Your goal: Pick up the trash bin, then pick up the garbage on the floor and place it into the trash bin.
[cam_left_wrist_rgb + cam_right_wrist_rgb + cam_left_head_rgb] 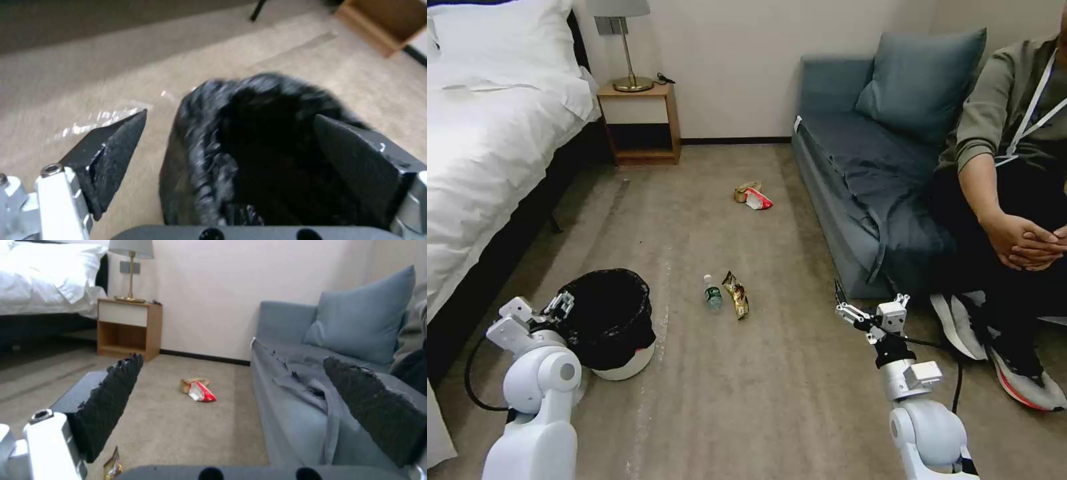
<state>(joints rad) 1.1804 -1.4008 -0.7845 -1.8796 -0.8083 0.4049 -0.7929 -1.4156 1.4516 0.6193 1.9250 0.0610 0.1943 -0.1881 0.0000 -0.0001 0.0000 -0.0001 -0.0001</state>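
Note:
The trash bin (607, 319), lined with a crinkly black bag and white at its base, stands on the carpet at the front left. My left gripper (562, 305) is open at its near-left rim. In the left wrist view the bag's rim (209, 156) runs between the two spread fingers (111, 156), one outside and one over the opening. The garbage lies on the floor: a clear bottle (712, 293) and a gold-brown wrapper (736, 295) mid-floor, a red-and-white packet (758, 199) and tan paper (746, 190) farther off. My right gripper (846, 303) hangs open and empty by the sofa.
A white bed (487, 153) lines the left side, with a wooden nightstand (640, 127) and lamp at the back. A blue sofa (860, 173) runs along the right, where a seated person's shoes (1027, 380) rest close to my right arm. Open carpet lies between.

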